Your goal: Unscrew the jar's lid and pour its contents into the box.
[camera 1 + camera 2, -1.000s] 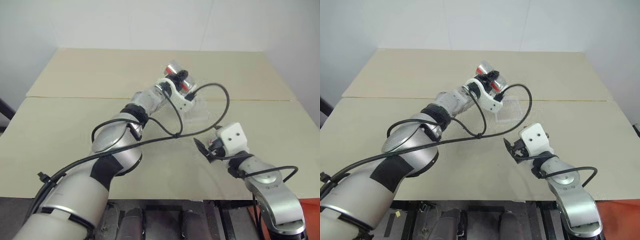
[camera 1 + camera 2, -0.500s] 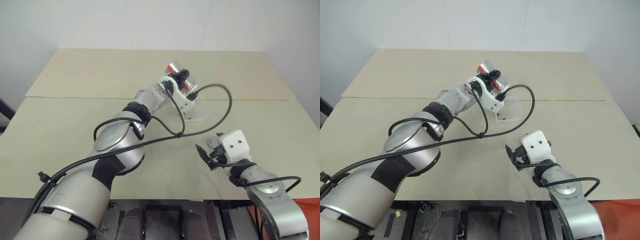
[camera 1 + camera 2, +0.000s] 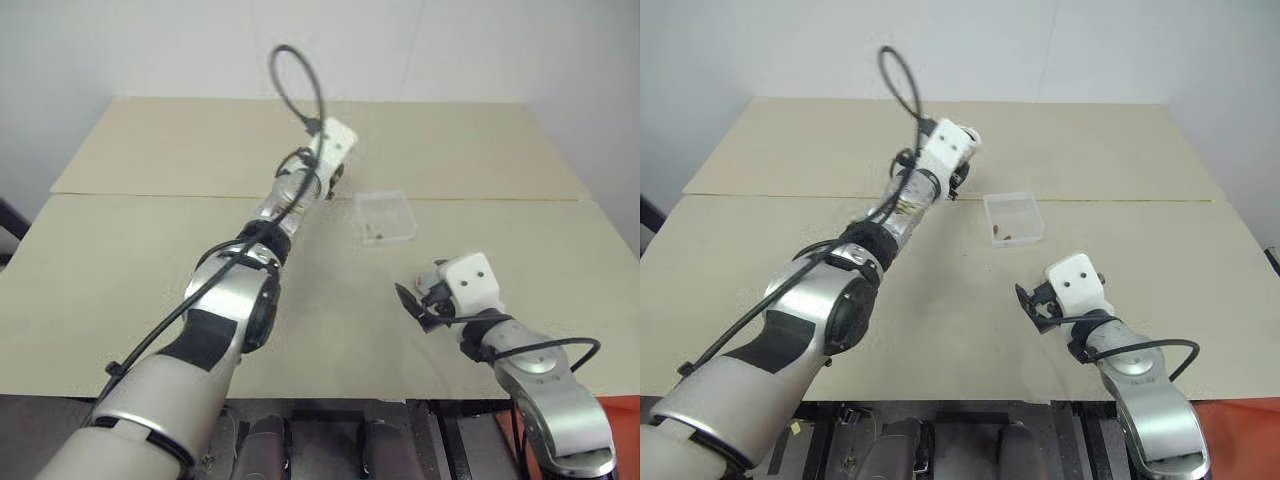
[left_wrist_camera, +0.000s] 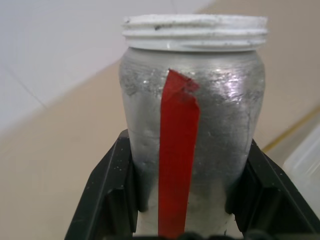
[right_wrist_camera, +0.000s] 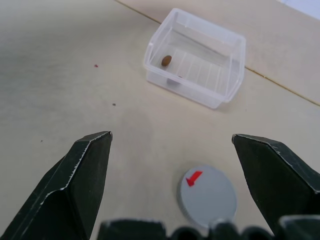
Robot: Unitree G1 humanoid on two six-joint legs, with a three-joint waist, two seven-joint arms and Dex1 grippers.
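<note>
Rolled upright and swung off the box [image 3: 1014,218], the left gripper [image 4: 192,200] now holds the open jar [image 4: 192,125] clamped between its fingers [image 4: 107,192] above the desk [image 3: 150,250], while the right gripper [image 5: 170,175] (fingers wide apart, empty) hovers over the lid [image 5: 207,195] near the box, where brown contents [image 5: 166,60] lie.
</note>
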